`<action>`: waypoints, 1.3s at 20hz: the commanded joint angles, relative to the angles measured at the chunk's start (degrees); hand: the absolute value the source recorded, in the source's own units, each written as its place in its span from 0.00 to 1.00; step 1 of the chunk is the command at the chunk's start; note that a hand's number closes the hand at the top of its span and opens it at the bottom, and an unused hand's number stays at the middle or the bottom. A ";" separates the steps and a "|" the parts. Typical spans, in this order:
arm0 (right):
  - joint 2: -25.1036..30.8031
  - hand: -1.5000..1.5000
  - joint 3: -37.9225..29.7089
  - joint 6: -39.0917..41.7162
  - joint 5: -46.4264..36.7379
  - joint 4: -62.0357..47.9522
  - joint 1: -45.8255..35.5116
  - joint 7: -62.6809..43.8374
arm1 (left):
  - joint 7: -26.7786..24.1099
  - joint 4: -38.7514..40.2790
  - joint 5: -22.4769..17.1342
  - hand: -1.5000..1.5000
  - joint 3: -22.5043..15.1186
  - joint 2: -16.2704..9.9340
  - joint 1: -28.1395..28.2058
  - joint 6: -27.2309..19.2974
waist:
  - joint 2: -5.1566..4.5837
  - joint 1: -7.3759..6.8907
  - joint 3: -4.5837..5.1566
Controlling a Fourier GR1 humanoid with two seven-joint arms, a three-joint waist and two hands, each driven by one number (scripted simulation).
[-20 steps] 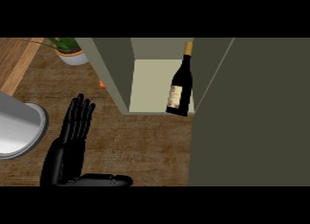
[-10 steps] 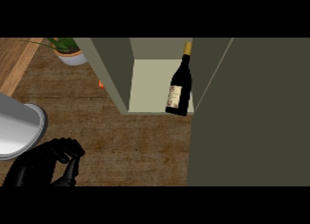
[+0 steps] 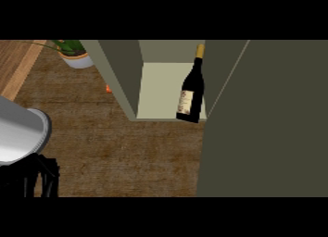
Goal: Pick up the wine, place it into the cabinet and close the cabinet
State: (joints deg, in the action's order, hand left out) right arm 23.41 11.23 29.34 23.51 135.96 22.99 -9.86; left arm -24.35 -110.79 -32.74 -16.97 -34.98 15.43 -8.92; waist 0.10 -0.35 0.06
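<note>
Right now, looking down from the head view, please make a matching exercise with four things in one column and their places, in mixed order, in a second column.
Things:
1. dark glass wine bottle
2. green potted plant in a white pot
3. black robot hand
4. large olive cabinet door

Places:
A. lower left corner
B. right side of the view
C. standing on the cabinet shelf
D. upper left, on the counter

Pairs: 1-C, 2-D, 3-A, 4-B
</note>
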 commanded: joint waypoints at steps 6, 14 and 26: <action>-3.29 1.00 11.36 -5.41 4.28 6.29 -11.35 -10.97 | -1.15 -0.34 -2.99 1.00 6.81 -3.07 3.36 7.03 | -0.16 -0.99 0.07; -17.10 1.00 21.33 -16.61 -2.67 -2.79 -31.54 -20.46 | 1.76 -0.55 -4.74 1.00 9.62 -2.42 4.22 9.51 | -0.07 -0.85 0.04; -23.36 1.00 20.71 -36.32 0.86 -21.54 -61.86 -22.32 | 0.37 1.13 -3.75 1.00 13.25 0.22 7.48 16.66 | -0.06 -0.91 0.02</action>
State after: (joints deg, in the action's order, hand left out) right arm 0.95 31.90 -0.86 23.75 121.60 -30.06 -34.28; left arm -22.99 -110.90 -35.64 -5.31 -35.19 21.64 4.47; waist 0.06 -1.03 0.05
